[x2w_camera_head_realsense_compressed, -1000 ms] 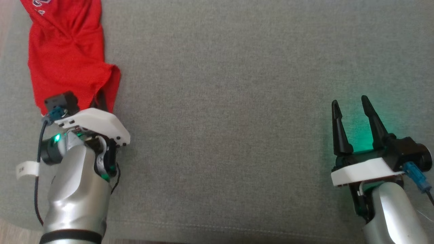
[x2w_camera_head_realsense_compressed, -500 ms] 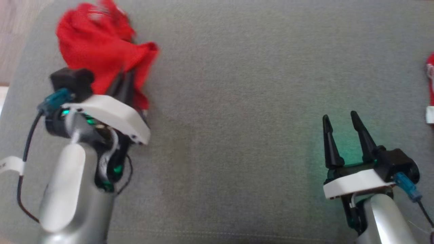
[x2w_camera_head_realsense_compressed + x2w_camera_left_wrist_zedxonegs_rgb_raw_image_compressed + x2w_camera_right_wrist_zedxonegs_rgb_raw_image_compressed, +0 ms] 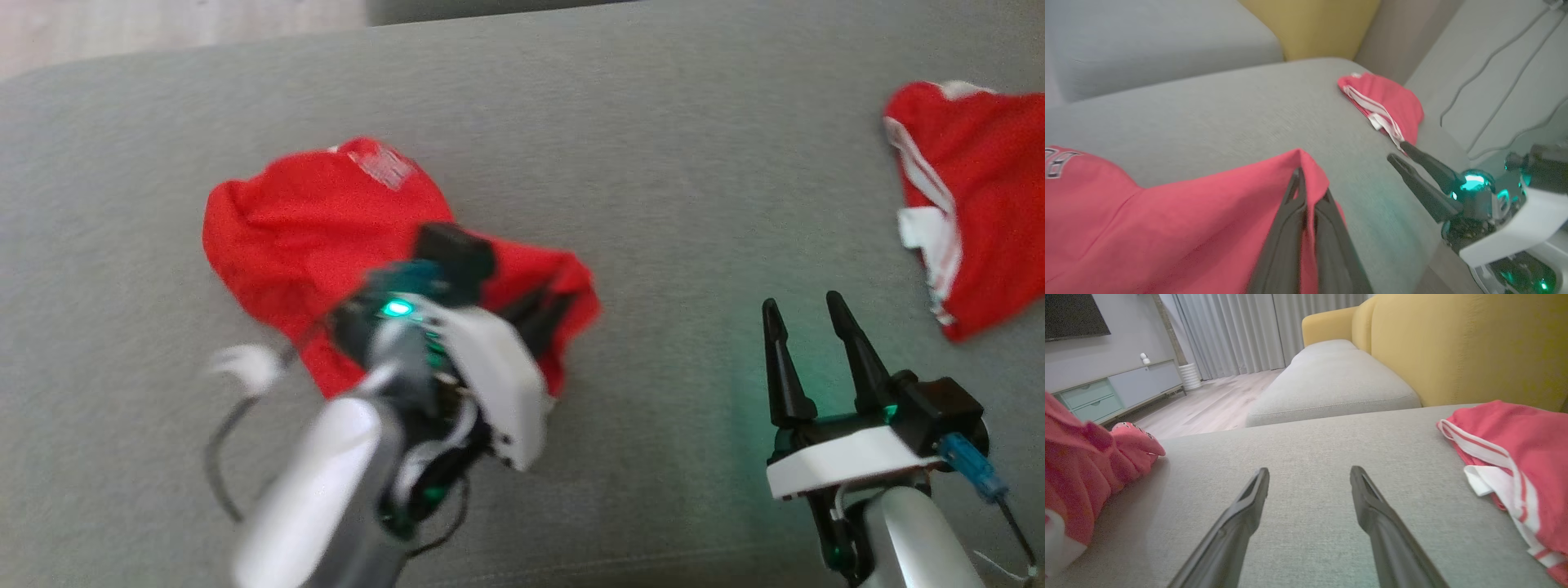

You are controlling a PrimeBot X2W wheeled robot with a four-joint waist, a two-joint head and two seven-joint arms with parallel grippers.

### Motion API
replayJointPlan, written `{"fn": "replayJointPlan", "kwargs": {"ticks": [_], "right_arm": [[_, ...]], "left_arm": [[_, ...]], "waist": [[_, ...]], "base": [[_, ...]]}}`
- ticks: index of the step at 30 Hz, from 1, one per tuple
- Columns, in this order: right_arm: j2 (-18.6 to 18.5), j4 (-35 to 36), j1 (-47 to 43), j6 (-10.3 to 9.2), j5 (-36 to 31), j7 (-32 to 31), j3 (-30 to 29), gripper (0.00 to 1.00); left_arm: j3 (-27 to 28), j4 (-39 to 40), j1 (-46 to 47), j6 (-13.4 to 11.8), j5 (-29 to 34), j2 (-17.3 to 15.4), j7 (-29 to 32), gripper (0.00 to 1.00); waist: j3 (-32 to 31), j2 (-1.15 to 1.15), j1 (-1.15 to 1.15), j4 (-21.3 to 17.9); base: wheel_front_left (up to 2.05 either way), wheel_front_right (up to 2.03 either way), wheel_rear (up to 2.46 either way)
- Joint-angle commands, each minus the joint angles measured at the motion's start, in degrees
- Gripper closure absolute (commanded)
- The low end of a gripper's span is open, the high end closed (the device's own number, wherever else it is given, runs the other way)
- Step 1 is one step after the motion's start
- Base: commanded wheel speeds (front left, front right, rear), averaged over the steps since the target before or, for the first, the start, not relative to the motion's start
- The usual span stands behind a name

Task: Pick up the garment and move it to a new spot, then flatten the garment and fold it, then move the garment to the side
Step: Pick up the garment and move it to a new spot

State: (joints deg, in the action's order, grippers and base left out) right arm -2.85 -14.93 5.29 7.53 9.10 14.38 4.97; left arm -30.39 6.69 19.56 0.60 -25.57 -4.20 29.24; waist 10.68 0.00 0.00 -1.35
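Note:
The garment [image 3: 310, 220], red with a white print near its far edge, lies bunched on the grey cushion [image 3: 653, 163] left of centre. My left gripper [image 3: 543, 306] is shut on its near right edge, blurred by motion. In the left wrist view the two dark fingers [image 3: 1290, 220] press together at the gripper's tip [image 3: 1300, 179] on a raised fold of the garment [image 3: 1167, 220]. My right gripper [image 3: 804, 314] hovers open over bare cushion at the lower right, holding nothing; its jaws stand wide in the right wrist view [image 3: 1308, 477], with the garment [image 3: 1077, 465] at the far left.
A second red piece of clothing with white stripes [image 3: 971, 204] lies at the cushion's right end, also seen from the wrists [image 3: 1384, 98] [image 3: 1515, 445]. A yellow sofa back [image 3: 1453, 347] rises behind it. Wooden floor [image 3: 1208, 404] lies beyond the cushion's far left edge.
My left gripper has swung right toward the middle, dragging the red garment along the cushion. The camera has shifted too, bringing the striped red piece into view. The right gripper stays open.

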Motion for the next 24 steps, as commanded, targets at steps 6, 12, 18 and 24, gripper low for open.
{"fn": "replayJointPlan", "kwargs": {"ticks": [6,12,18,24], "right_arm": [[-0.03,1.23,2.01,-0.04,1.05,0.62,1.52,0.00],[-0.03,0.50,1.87,-0.04,1.86,0.62,2.02,0.00],[-0.03,0.65,1.40,-0.04,1.68,0.62,1.03,0.00],[-0.03,0.85,1.25,-0.04,0.59,0.62,0.39,0.00]], "left_arm": [[-5.81,-8.17,9.12,0.28,-1.88,1.23,-1.08,1.00],[-15.59,-15.85,16.93,-6.65,-12.96,1.31,-14.06,0.60],[-21.88,-23.16,20.96,-11.57,-16.84,1.31,-23.64,0.00],[-23.67,-26.36,21.89,-14.29,-18.04,1.32,-31.31,0.00]], "waist": [[1.02,0.00,0.00,-6.25],[1.53,0.00,0.00,-9.86],[1.66,0.00,0.00,-9.40],[0.63,0.00,0.00,-6.56]], "base": [[0.00,0.00,0.00],[0.00,0.00,0.00],[0.00,0.00,0.00],[0.00,0.00,0.00]]}}
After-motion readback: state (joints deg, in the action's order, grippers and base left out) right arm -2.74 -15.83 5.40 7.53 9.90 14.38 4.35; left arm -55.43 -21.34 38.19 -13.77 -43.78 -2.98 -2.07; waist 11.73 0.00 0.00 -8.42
